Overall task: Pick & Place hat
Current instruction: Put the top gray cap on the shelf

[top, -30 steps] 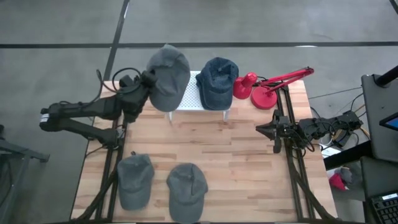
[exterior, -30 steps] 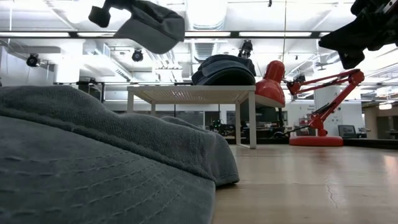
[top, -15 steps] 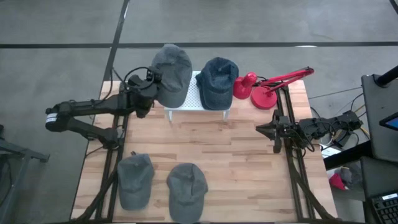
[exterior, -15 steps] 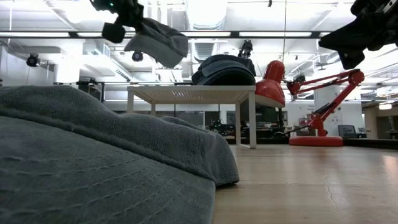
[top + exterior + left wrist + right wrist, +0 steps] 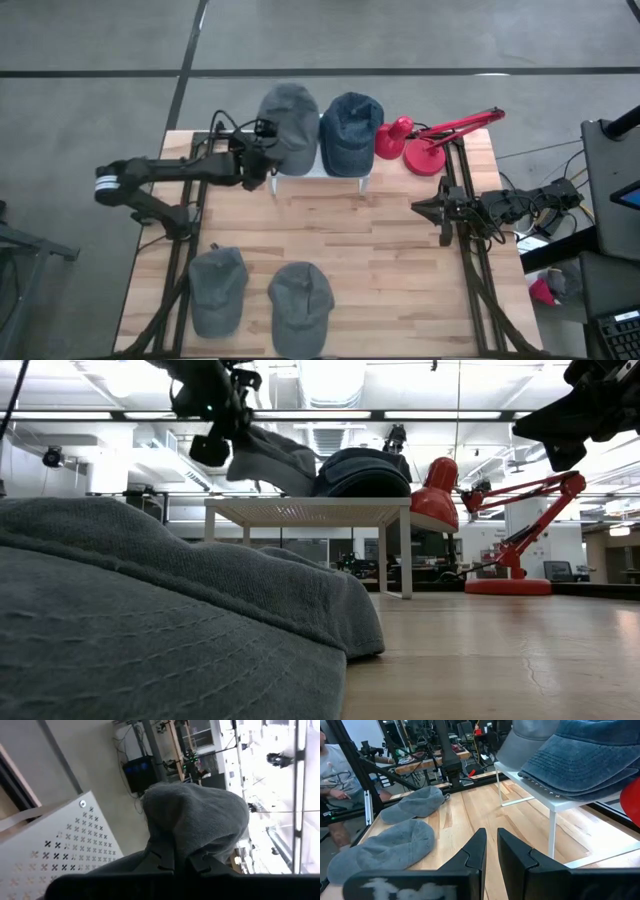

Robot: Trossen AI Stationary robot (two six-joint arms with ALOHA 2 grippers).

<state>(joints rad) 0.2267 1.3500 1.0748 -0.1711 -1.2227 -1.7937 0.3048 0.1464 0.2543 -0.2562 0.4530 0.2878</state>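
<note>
My left gripper (image 5: 264, 160) is shut on a grey cap (image 5: 289, 122) over the left half of a white perforated stand (image 5: 312, 166). In the low view the grey cap (image 5: 272, 458) slants down toward the stand's top (image 5: 300, 510). A dark blue cap (image 5: 350, 130) rests on the right half of the stand, close beside the grey one. Two more grey caps (image 5: 218, 290) (image 5: 300, 298) lie on the near part of the table. My right gripper (image 5: 418, 208) waits shut at the table's right side, above the wood. My left gripper pinches the grey cap's near-left edge (image 5: 165, 847) between its two fingers (image 5: 200, 862), coming roughly level from the table's left. The crown (image 5: 200, 817) bulges out beyond the fingertips. The held end is raised; the cap's far end sits low at the stand's top beside the blue cap.
A red desk lamp (image 5: 418, 142) stands at the far right, right of the stand. The wooden table (image 5: 360, 250) shows bare boards between the stand and the near caps. A person (image 5: 335, 775) sits beyond the table in the right wrist view.
My left gripper has moved toward the table's right and down, carrying the grey cap from high above the stand's left end down toward its top. The cap has tipped, and its crown now lies next to the blue cap. The gripper has stayed shut on it.
</note>
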